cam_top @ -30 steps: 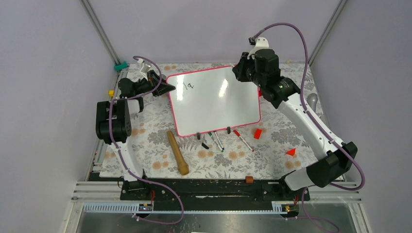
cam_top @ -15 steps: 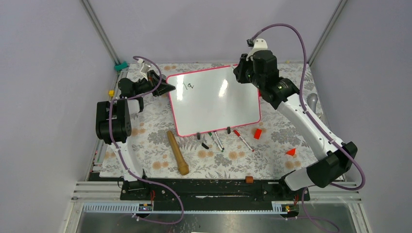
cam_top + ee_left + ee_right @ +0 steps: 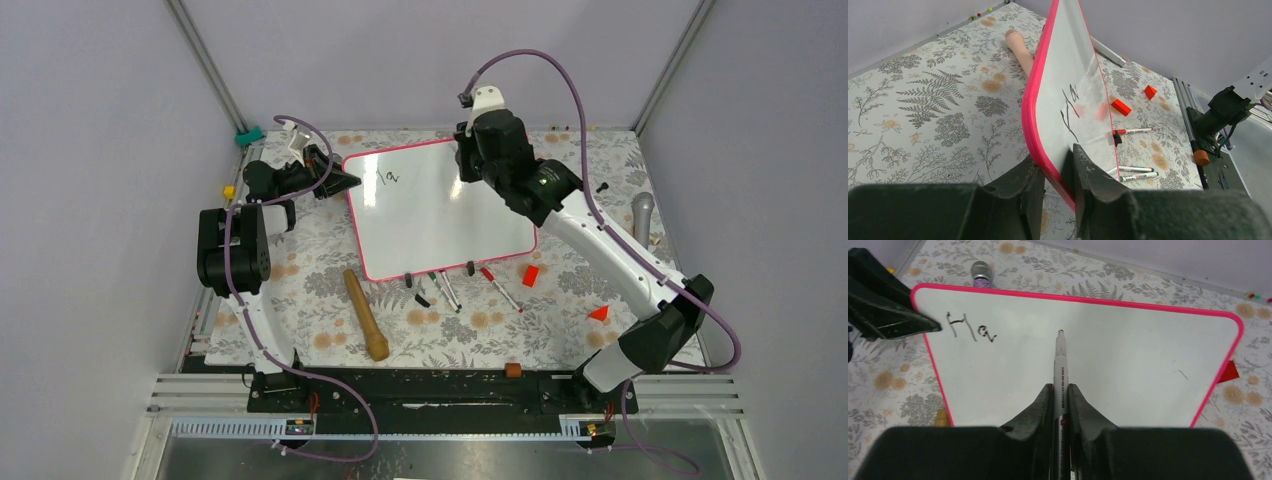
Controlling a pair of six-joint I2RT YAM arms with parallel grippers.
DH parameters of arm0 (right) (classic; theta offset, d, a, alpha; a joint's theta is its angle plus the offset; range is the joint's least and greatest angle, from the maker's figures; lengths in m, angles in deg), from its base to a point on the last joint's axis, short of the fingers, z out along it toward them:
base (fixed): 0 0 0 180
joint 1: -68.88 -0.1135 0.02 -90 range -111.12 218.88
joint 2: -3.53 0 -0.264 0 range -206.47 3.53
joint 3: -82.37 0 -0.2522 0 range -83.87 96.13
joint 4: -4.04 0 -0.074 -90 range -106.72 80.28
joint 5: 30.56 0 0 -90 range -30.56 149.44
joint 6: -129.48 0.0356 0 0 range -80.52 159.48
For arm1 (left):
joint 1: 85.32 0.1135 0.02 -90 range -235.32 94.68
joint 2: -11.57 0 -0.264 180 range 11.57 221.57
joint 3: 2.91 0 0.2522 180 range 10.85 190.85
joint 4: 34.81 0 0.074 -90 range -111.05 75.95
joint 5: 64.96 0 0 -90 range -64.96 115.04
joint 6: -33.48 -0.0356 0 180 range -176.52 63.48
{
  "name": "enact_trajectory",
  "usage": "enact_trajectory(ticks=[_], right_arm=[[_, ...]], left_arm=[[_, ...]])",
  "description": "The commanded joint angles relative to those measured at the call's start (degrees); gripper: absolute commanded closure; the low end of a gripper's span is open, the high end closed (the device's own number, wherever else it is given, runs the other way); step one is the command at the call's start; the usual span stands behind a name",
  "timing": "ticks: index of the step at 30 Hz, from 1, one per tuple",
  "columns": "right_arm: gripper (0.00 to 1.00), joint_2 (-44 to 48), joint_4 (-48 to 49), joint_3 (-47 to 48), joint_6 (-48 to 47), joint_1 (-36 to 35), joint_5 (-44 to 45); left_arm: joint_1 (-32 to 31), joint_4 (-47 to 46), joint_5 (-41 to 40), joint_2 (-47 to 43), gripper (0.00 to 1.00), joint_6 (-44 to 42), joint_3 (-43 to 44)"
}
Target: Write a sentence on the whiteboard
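The whiteboard (image 3: pixel 440 210) with a pink-red frame lies tilted on the table; two black clips sit on its near edge. Its top left corner bears the sentence (image 3: pixel 387 178), which reads only "Ha" (image 3: pixel 970 329). My left gripper (image 3: pixel 340 181) is shut on the board's left edge (image 3: pixel 1048 165). My right gripper (image 3: pixel 470 165) is shut on a grey marker (image 3: pixel 1060 370), tip uncapped, held above the upper middle of the board (image 3: pixel 1128 355), to the right of the letters.
Below the board lie a wooden pestle (image 3: pixel 366 314), several markers (image 3: pixel 445 290), a black cap (image 3: pixel 421 299), two red blocks (image 3: pixel 530 275) and a brown cork (image 3: pixel 513 370). A grey microphone (image 3: pixel 641 213) lies at the right.
My right arm has swung left with the marker, from the board's top right corner to above its upper middle. The left arm and the board have not moved.
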Motion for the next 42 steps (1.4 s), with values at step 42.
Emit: enact_trajectory(ticks=[42], right_arm=[[1.00, -26.00, -16.93, 31.00, -3.18, -12.81, 7.02]], left_arm=[[-0.81, -4.74, 13.93, 1.89, 1.00, -7.50, -0.50]])
